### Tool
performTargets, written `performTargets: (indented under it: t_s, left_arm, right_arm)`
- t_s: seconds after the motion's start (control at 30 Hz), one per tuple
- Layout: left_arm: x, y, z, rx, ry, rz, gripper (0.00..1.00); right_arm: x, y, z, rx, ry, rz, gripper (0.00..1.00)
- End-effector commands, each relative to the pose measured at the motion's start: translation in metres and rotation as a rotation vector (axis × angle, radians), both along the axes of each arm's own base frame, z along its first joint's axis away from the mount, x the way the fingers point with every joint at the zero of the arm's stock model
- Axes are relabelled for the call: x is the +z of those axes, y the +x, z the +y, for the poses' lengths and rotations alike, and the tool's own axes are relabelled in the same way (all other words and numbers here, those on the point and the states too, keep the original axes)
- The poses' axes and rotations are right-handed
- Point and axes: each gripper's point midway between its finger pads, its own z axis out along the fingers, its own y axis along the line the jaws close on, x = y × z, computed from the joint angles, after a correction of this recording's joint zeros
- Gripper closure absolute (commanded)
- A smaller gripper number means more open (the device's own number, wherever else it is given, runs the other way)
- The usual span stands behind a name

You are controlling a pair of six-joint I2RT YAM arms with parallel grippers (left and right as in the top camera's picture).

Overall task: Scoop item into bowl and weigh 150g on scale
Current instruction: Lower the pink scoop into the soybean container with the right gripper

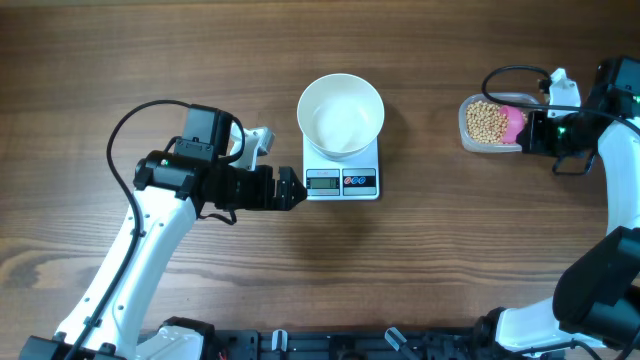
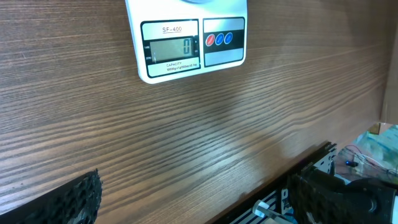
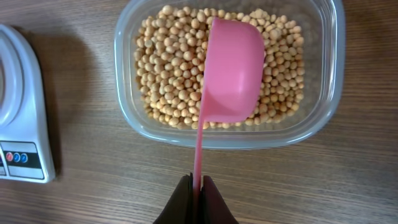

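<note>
The white bowl (image 1: 341, 115) stands on the scale (image 1: 341, 182), a little above the middle of the overhead frame. The scale's display, at the top of the left wrist view, reads zero. The left gripper (image 1: 295, 189) hangs just left of the scale's front panel with its jaws spread wide. It holds nothing, and only the wood-grain table (image 1: 150, 60) shows between the fingers (image 2: 81, 199). At the upper right of the overhead frame the beans (image 1: 485, 121) lie in a clear plastic container (image 1: 468, 138), well apart from the scale. The right gripper (image 3: 197, 199) is clamped tight on the thin handle of a pink scoop (image 3: 233, 68). The scoop's cup lies over the beans inside the container — whether it touches them I cannot tell.
</note>
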Motion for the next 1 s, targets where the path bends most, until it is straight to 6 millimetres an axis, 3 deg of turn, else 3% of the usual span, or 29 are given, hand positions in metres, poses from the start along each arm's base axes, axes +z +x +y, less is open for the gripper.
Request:
performTargets:
  t_s: [0.0, 0.97]
  left_arm:
    - [-0.0013, 0.0006, 0.0012, 0.004, 0.01, 0.001, 0.0]
    - [-0.0013, 0.0006, 0.0012, 0.004, 0.01, 0.001, 0.0]
  right_arm:
    - [-0.0075, -0.0005, 0.009, 0.031, 0.042, 0.01, 0.96]
    - [-0.0109, 0.0047, 0.0005, -0.027, 0.017, 0.013, 0.95]
